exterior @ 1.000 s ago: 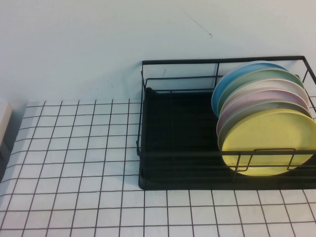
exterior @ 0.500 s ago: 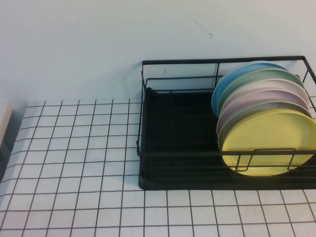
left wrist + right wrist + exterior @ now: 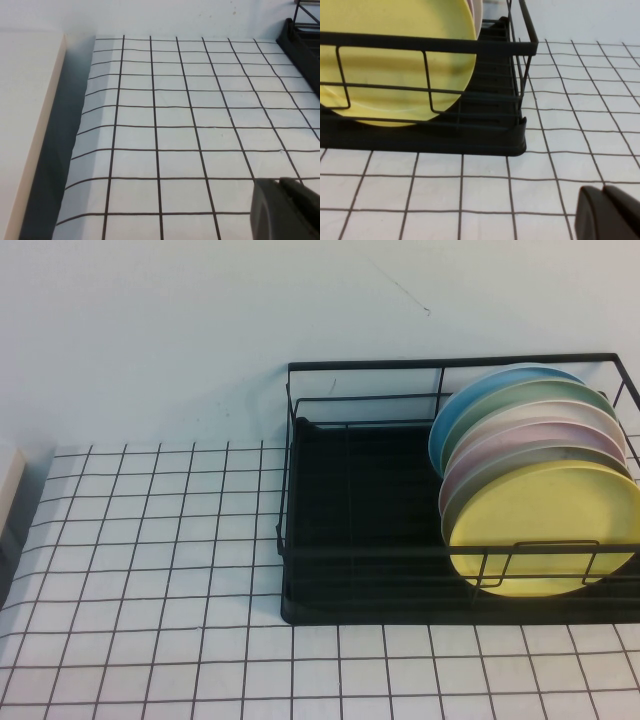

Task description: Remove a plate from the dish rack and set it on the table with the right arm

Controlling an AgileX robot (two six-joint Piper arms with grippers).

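Note:
The pale-yellow plate [image 3: 540, 530] stands on edge at the front of a row of plates in the right end of the black wire dish rack [image 3: 350, 510], on the gridded table [image 3: 150, 540]. In the right wrist view the plate [image 3: 395, 65] shows behind the rack's front wires [image 3: 470, 47]. My right gripper [image 3: 603, 189] is shut and empty, low over the table in front of the rack, apart from it. My left gripper [image 3: 278, 180] is shut and empty over bare table, left of the rack. Neither arm shows in the high view.
Behind the yellow plate stand grey, pink, whitish, green and blue plates [image 3: 520, 410]. The rack's left half [image 3: 350, 490] holds nothing. A pale ledge [image 3: 25, 125] borders the table's left edge, with a gap beside it. A wall rises behind the table.

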